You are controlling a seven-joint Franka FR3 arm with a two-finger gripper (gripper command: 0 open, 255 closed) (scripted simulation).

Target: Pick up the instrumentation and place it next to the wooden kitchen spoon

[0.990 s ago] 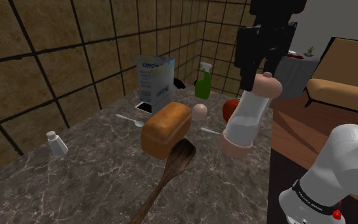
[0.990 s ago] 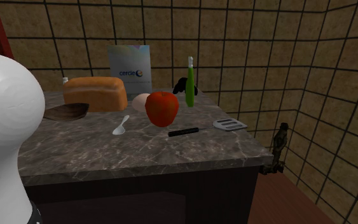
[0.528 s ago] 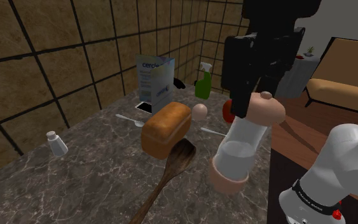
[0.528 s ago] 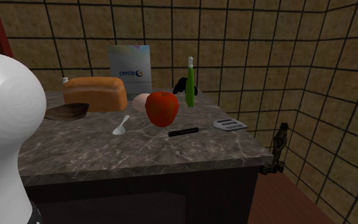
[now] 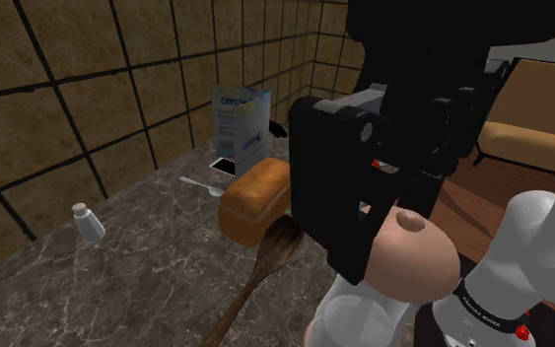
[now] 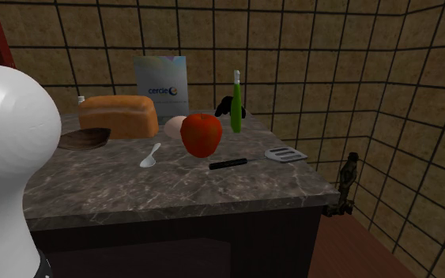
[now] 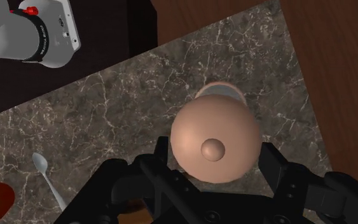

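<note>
My pincer (image 7: 216, 164) clasps the grinder (image 7: 214, 127) above the counter (image 7: 126, 108) (pickup looks done); setting it beside the wooden spoon (image 5: 265, 264) remains.

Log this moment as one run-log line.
gripper: shut on pepper mill | mill: over counter | wooden spoon: by bread loaf | placed: not yet

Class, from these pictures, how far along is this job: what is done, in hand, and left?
Done: the gripper is shut on the pale mill, at its domed top. In hand: the pale mill is held above the counter. Left: setting it on the marble counter and releasing.
</note>
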